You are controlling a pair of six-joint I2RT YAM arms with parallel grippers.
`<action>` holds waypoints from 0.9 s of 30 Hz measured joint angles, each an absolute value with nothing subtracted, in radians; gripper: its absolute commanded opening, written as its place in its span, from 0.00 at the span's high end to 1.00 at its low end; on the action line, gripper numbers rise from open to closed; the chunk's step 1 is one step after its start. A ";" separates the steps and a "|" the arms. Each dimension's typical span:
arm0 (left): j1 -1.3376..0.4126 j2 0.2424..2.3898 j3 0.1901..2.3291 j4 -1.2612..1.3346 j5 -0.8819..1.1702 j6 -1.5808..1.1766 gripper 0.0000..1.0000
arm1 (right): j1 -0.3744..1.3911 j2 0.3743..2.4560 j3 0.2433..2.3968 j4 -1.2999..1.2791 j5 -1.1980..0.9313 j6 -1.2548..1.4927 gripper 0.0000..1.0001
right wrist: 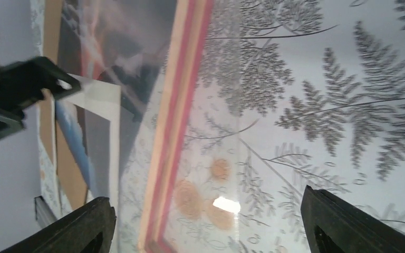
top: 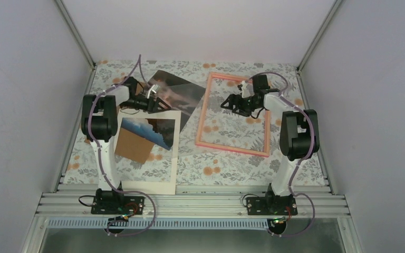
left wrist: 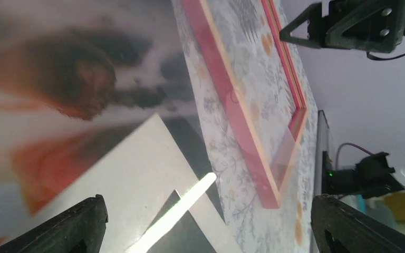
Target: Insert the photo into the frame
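Floral tabletop: frame long axis near-far; photo skewed diagonally beside its left; both arms' jaws apart.

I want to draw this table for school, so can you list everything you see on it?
photo: one, dark with orange, far side, left of the frame
frame: one, pink, flat on the right half
white mat: one, white, near left
brown board: one, brown, showing in the mat's window
blue picture: one, blue and dark, also in that window
tablecloth: one, pale with orange flowers, covering the table
left gripper: one, black, open, over the photo
right gripper: one, black, open, over the frame
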State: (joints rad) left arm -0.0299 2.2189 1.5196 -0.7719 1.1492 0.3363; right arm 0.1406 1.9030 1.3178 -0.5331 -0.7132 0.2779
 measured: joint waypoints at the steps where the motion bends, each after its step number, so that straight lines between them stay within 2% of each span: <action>1: -0.022 2.200 1.520 -0.752 1.134 0.326 0.04 | 0.133 1.902 1.318 -0.539 -0.706 0.255 0.15; 7: -0.018 2.130 1.515 -0.696 1.098 0.305 0.04 | 0.124 1.913 1.319 -0.574 -0.722 0.132 0.20; 9: -0.020 2.119 1.494 -0.676 1.085 0.300 0.04 | 0.124 1.951 1.350 -0.603 -0.750 0.090 0.24; 16: -0.017 2.078 1.421 -0.637 1.029 0.275 0.04 | 0.130 2.147 1.457 -0.668 -0.860 -0.007 0.28; 27: 0.023 2.038 1.412 -0.601 0.998 0.250 0.03 | 0.145 2.307 1.598 -0.686 -1.076 -0.030 0.40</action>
